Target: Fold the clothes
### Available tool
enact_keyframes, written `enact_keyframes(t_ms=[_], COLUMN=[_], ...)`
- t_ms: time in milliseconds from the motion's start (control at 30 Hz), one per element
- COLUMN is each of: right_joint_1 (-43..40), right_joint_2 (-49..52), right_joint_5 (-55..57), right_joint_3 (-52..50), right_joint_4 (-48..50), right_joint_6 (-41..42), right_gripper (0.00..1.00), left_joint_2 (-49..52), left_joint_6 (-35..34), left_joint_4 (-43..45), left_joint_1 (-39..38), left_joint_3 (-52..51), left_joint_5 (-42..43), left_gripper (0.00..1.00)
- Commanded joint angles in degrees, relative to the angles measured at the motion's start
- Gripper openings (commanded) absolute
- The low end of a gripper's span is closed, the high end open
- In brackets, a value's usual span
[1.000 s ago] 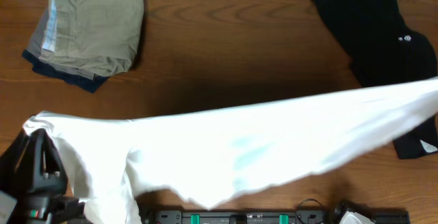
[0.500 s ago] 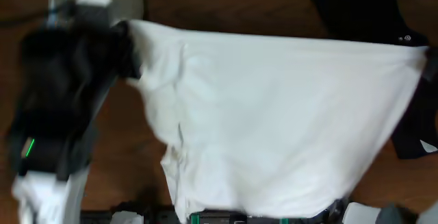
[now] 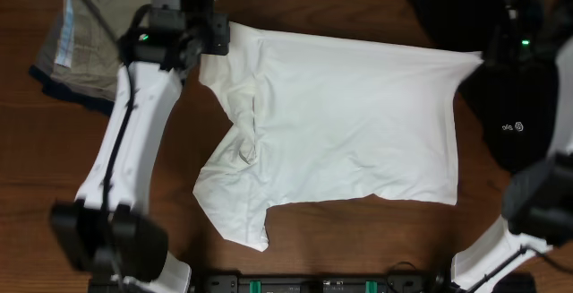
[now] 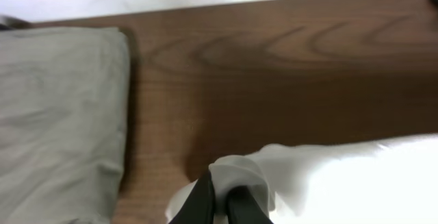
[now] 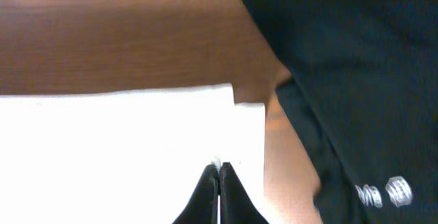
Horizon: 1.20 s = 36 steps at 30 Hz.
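Note:
The clothes, a white T-shirt [image 3: 340,123], hang spread out from my raised grippers over the middle of the brown table, with a sleeve pointing to the front left. My left gripper [image 3: 220,38] is shut on the shirt's far left corner. In the left wrist view, bunched white cloth [image 4: 328,176] sits pinched between the dark fingers of that gripper [image 4: 220,191]. My right gripper [image 3: 483,60] is shut on the far right corner. The right wrist view shows its jaws [image 5: 219,168] pressed together on the shirt's edge [image 5: 102,148]. No graphic shows on the shirt.
A folded stack of khaki, grey and navy clothes [image 3: 89,47] lies at the back left, close to my left gripper [image 4: 55,114]. A black garment with white logos [image 3: 483,15] lies at the back right, partly under my right arm [image 5: 356,59].
Both arms have swung the shirt from a stretched band near the table's front to the far side, and its far edge is still held up in the air. Both grippers still hold its corners.

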Motion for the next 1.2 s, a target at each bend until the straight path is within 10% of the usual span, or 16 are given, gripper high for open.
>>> enact_keyframes(t_ms=[0, 833, 1167], right_joint_1=[1.7, 9.0, 8.6], right_joint_2=[4.3, 26.5, 27.6], right_joint_5=[0.1, 2.6, 2.5], right_joint_3=[-0.4, -0.4, -0.2], right_joint_4=[4.0, 43.3, 44.2], right_joint_6=[0.9, 8.8, 9.0], right_gripper=[0.01, 0.01, 0.01], left_joint_2=[3.9, 31.5, 31.4], left_joint_6=[-0.5, -0.5, 0.4], left_joint_4=[3.0, 48.3, 46.1], left_joint_1=[0.3, 0.3, 2.0], left_joint_3=[0.2, 0.2, 0.2], left_joint_5=[-0.9, -0.9, -0.9], left_gripper=[0.06, 0.07, 0.86])
